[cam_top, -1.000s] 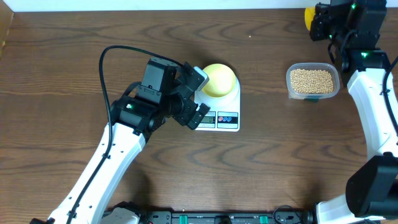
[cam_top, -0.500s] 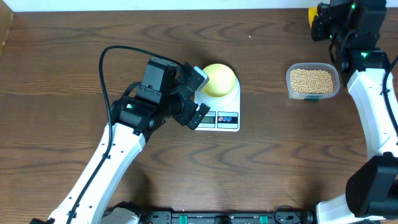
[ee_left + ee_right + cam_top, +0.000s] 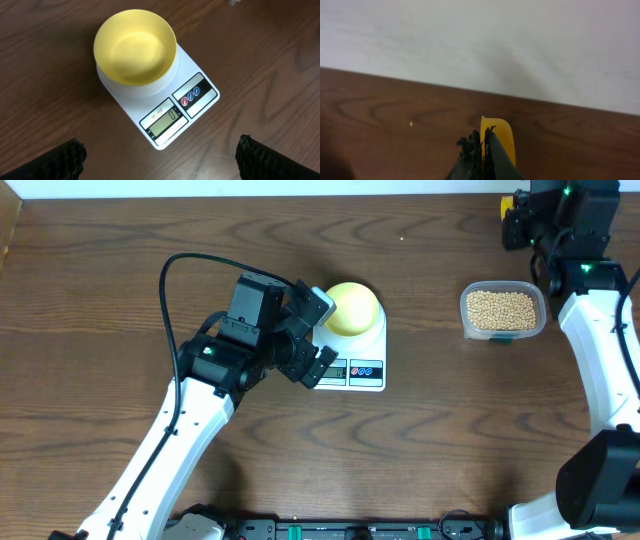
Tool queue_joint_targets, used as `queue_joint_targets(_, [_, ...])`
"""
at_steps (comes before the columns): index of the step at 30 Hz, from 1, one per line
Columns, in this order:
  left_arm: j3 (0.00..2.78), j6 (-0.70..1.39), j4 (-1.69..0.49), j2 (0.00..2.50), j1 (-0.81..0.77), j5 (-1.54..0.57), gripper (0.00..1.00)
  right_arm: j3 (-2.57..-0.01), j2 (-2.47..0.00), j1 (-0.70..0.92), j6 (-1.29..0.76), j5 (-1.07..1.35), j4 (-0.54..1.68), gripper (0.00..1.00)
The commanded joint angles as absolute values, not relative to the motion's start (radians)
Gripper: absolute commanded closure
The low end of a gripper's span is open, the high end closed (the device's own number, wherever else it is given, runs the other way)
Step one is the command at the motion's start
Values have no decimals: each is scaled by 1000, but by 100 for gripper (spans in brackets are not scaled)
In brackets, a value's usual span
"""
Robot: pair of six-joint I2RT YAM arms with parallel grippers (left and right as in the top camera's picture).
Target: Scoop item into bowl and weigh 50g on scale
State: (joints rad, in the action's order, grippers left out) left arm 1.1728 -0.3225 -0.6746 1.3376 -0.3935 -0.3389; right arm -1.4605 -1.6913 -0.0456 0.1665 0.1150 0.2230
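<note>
You were at the scooping step, with none of the item moved across yet. The bowl (image 3: pixel 135 46) sat empty on the round platform at the far end of the scale (image 3: pixel 192 95), whose display and buttons faced the near side. The figure on the display was too small to read with confidence. The beans (image 3: pixel 502 308) all lay in the clear tub (image 3: pixel 465 310), on the surface (image 3: pixel 450 440) well to the right of the scale.

Your right pincer (image 3: pixel 479 145) was closed tight. The yellow scoop (image 3: pixel 501 137) showed at its tips, by the look of it pinched by the handle, though the wrist view did not show the contact itself. It hung at the far right corner of the scene, beyond the tub's far side and well apart from the bowl.

Your left pincer (image 3: pixel 160 162) stood wide open and held nothing. It hovered over the near left side of the scale, with the bowl just beyond its tips on the far side. Neither finger touched the scale.

In my judgement, the next move belonged to the right arm. It needed to bring the scoop nearer and down into the tub, dig under the beans, and lift with the blade level. Then it needed to travel left and tip the load into the bowl. Small loads would suit best, since round beans roll off easily and the target weight is easy to overshoot. The left pincer seemed placed to steady the scale or bowl if needed.
</note>
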Motion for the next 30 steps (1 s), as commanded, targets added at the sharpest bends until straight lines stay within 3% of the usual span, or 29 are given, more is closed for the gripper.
queue_joint_targets(1, [1166,-340,-677,1346,-391,-348,2,-1477,-1680,-45,179,107,243,99])
queue_joint_targets(30, [1166,-340,-677,1346,-391,-348,2,-1477,-1680,-45,147,113,250,99])
